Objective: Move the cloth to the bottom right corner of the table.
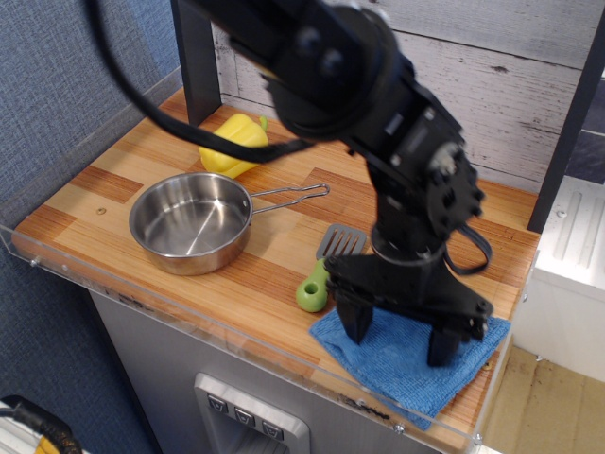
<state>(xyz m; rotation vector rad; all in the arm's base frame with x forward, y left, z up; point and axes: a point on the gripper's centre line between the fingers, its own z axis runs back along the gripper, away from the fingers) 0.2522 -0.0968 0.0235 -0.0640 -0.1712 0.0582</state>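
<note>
Blue cloth [406, 355] lying at the near right corner of the table [113, 180], front tip touching or overhanging the clear rim. Gripper [402, 336] spread wide, fingers pressed on it. Could slip over the edge if pushed further; green spatula [321, 274] just beside, open room leftward

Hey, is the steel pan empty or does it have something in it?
Empty. The steel pan sits upright on the table, and its bare shiny bottom shows with nothing inside.

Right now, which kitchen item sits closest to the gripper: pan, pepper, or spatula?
The green-handled spatula; its handle lies just left of the gripper, while the steel pan and yellow pepper sit farther left.
</note>
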